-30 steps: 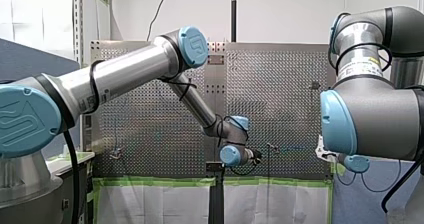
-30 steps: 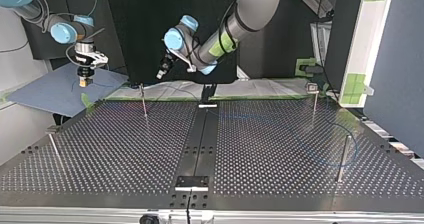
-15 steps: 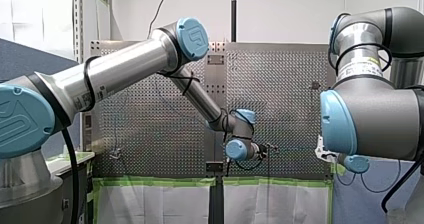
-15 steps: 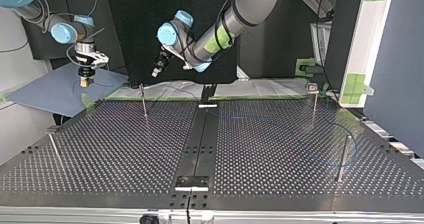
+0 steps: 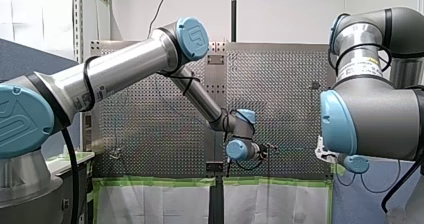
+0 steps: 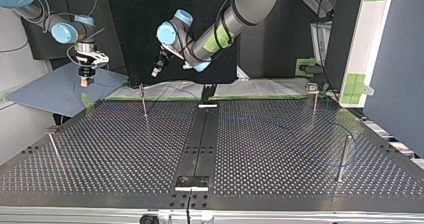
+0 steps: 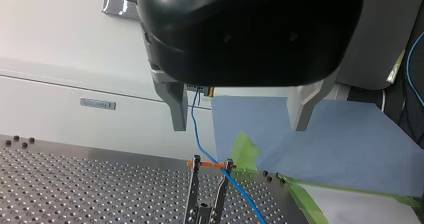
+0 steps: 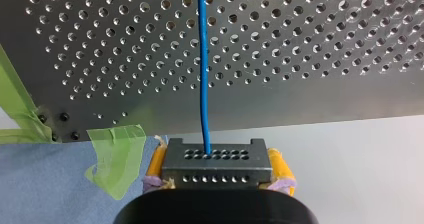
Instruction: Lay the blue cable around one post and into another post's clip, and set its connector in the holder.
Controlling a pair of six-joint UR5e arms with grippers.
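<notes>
The right gripper (image 6: 85, 80) is held just off the table's (image 6: 125, 154) far corner at the top view's left, above a blue sheet (image 6: 55, 91). In the right wrist view its yellow pads (image 8: 156, 164) are seen clamped on the two sides of the dark connector (image 8: 216, 163). From the connector's top the blue cable (image 8: 203, 84) runs straight out over the perforated table. Green tape (image 8: 117, 156) is stuck by the table's corner.

The left gripper (image 7: 239, 126) is held in the air near the table's far edge, close to a post (image 7: 192, 194) with a forked top. Its metal fingers (image 7: 175, 104) are spread apart and nothing is held between them. The cable is seen crossing the fork at an orange piece; whether it is seated there cannot be told. On the table towards the top view's right, a faint curve of cable lies by another post (image 6: 343, 156).
</notes>
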